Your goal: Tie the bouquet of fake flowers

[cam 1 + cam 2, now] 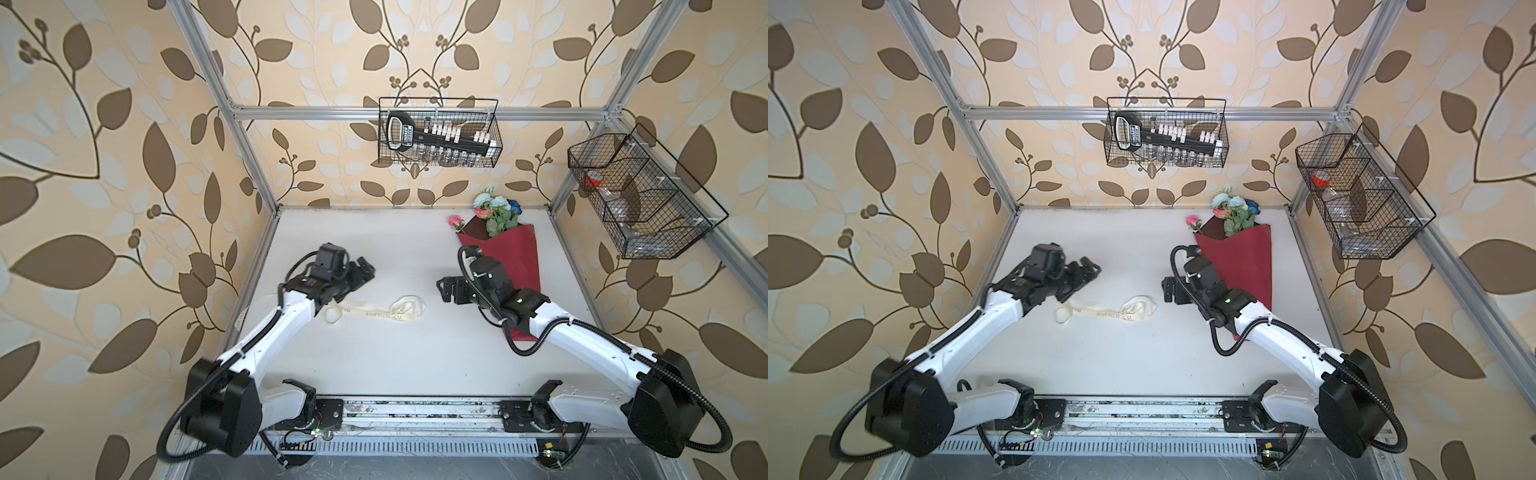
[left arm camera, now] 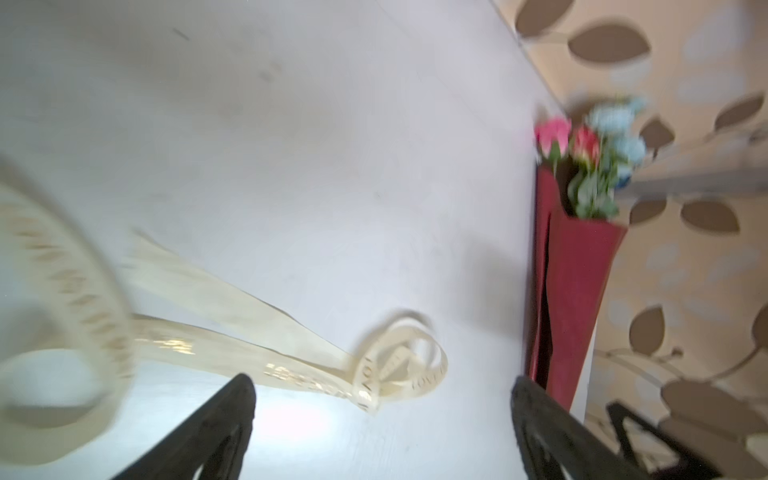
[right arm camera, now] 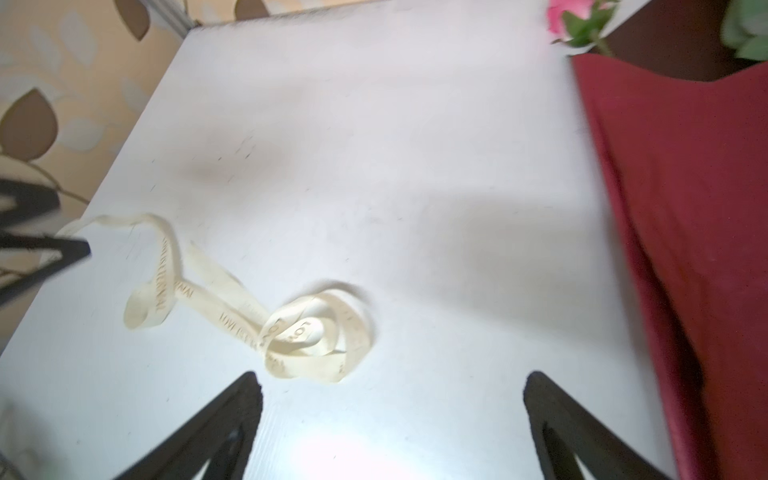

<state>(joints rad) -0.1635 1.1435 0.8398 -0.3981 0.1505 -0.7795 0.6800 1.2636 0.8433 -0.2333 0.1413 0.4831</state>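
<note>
Toward the far right of the white counter (image 1: 374,374), the bouquet of fake flowers (image 1: 496,210), with pink, pale-blue and dark-blue blooms and green leaves, is seen lying in a matte red wrapping sheet (image 1: 513,262) folded into a cone. Its stems are hidden, and no tie is seen round it. Well apart, nearer the middle, a cream printed ribbon (image 1: 384,312) is found loose and looped on the counter. The left fingers (image 2: 232,411) are held wide apart near the ribbon, with nothing between them. The right fingers (image 3: 243,411) are likewise spread and empty, near the cone's side. The tying is judged barely begun. Next, the ribbon must be gripped by an end and carried across to the cone's narrow part.
</note>
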